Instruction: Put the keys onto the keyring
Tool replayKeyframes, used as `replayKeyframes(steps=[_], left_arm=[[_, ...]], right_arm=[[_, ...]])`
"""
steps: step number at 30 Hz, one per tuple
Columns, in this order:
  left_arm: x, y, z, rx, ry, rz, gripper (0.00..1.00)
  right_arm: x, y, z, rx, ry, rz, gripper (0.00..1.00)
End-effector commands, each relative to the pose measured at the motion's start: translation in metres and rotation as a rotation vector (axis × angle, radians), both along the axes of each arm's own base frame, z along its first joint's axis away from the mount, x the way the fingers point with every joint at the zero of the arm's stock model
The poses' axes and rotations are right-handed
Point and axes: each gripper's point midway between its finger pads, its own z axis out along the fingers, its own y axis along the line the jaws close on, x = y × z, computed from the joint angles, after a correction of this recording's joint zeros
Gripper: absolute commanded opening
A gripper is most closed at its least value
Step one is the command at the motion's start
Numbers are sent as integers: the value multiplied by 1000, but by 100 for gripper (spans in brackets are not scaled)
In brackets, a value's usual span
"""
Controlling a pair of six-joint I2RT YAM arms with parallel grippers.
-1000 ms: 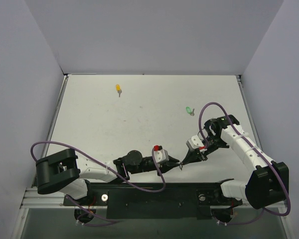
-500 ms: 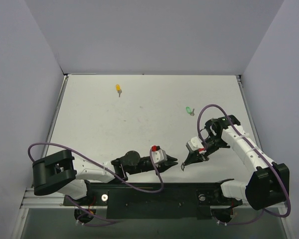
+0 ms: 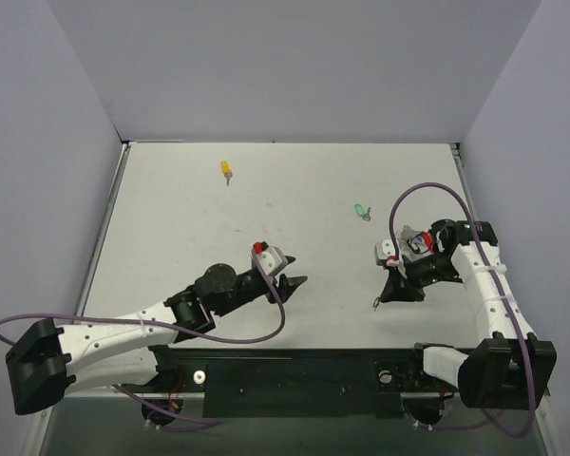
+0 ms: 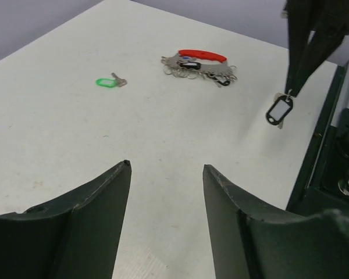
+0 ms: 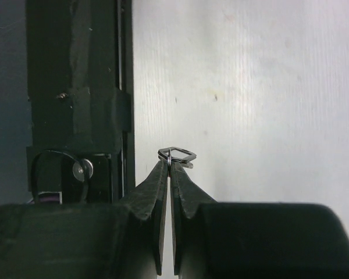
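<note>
My right gripper (image 5: 170, 163) is shut on a thin wire ring from which the black key (image 4: 278, 110) hangs well above the table, near its front edge (image 3: 372, 305). The left gripper (image 4: 166, 165) stands open and empty, some way left of that key (image 3: 294, 285). A green key (image 3: 361, 210) lies at the right of the table, also seen in the left wrist view (image 4: 107, 82). The yellow key (image 3: 226, 170) lies far back on the left. The keyring (image 4: 200, 60), a red tag with silvery rings, lies on the table behind the right gripper, half hidden by that arm from above (image 3: 416, 243).
A black rail (image 3: 294, 366) runs along the near table edge, close beside the right gripper (image 5: 104, 110). Purple cables loop over both arms. Grey walls close in the table (image 3: 190, 237) on three sides.
The two grippers were tip to tip near the front edge. The left one has opened, let go and drawn back to the left. The right one has moved right with the black key hanging.
</note>
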Motion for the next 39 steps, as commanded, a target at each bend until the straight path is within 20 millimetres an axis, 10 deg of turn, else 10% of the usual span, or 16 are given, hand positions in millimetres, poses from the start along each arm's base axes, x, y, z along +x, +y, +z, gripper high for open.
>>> replayKeyframes(steps=[1, 17, 39], left_arm=[[23, 37, 7, 94, 25, 135, 70], [30, 92, 11, 248, -120, 238, 80], [27, 93, 10, 274, -146, 213, 80]], right_arm=[[-8, -41, -5, -182, 138, -264, 0], [30, -123, -62, -618, 281, -891, 0], [131, -91, -98, -797, 238, -771, 0]])
